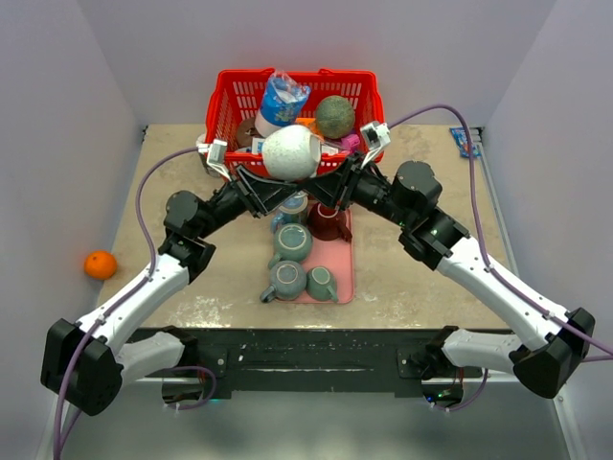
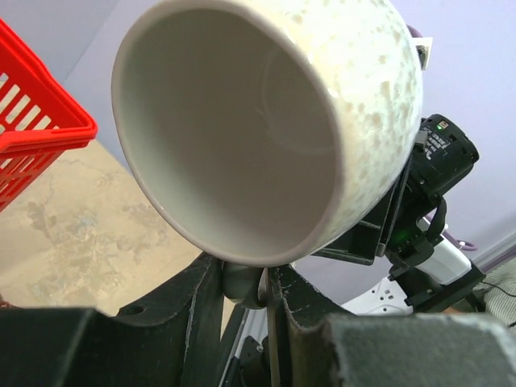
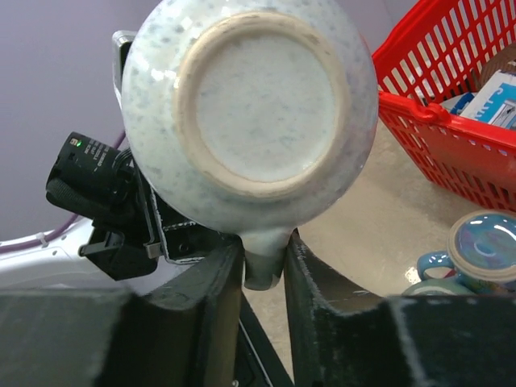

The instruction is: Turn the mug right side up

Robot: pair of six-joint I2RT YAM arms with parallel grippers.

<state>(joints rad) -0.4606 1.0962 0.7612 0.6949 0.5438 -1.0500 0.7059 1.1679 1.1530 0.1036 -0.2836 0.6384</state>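
A white speckled mug (image 1: pixel 290 153) is held in the air, lying on its side, in front of the red basket. Both grippers meet under it. My left gripper (image 2: pixel 245 284) is shut on the mug's handle; its view looks into the open mouth (image 2: pixel 234 137). My right gripper (image 3: pixel 264 256) is shut on the same handle from the other side; its view shows the mug's unglazed base (image 3: pixel 262 101). In the top view the left gripper (image 1: pixel 276 190) and the right gripper (image 1: pixel 330 184) converge just below the mug.
A red basket (image 1: pixel 222 107) with a bottle, a green ball and other items stands at the back. A pink tray (image 1: pixel 345 273) under the arms holds several mugs. An orange (image 1: pixel 100 264) lies at the left. A blue packet (image 1: pixel 466 142) lies at the back right.
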